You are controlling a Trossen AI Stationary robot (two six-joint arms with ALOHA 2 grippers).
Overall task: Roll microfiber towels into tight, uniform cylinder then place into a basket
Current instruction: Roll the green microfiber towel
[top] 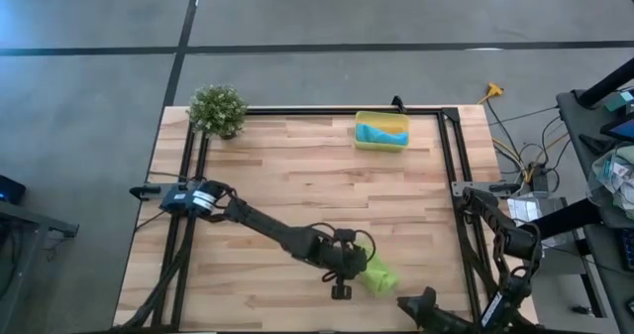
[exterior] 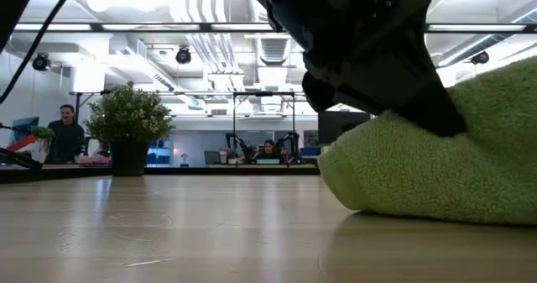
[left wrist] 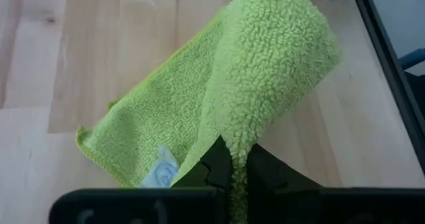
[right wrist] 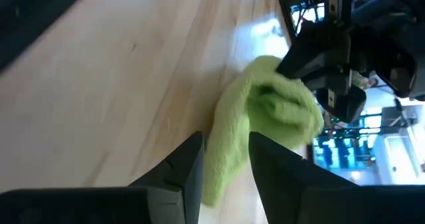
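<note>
The green towel (top: 379,274) lies near the front edge of the wooden surface (top: 297,185), right of centre, bunched into a loose, partly rolled bundle. In the high view its long axis runs diagonally, from its upper left end under the left arm down toward the front right. In the left wrist view one flatter layer with a small white tag (left wrist: 159,173) lies on the wood, and a thicker fold rises over it.

The left hand (left wrist: 232,167) is clenched on an edge of the green towel, its fingers pinching the fold between them. The right hand (right wrist: 226,159) hovers just beside the towel's front-right end, fingers parted with cloth showing between them; whether they touch it is hard to say from this angle.

The blue towel (top: 382,133) already sits in the yellow basket (top: 381,145) at the back edge, right of centre. A small potted plant (top: 217,110) stands at the back left corner. Between the green towel and the basket the wood is bare. A black metal frame (top: 451,175) runs along the right side, close to the towel.
</note>
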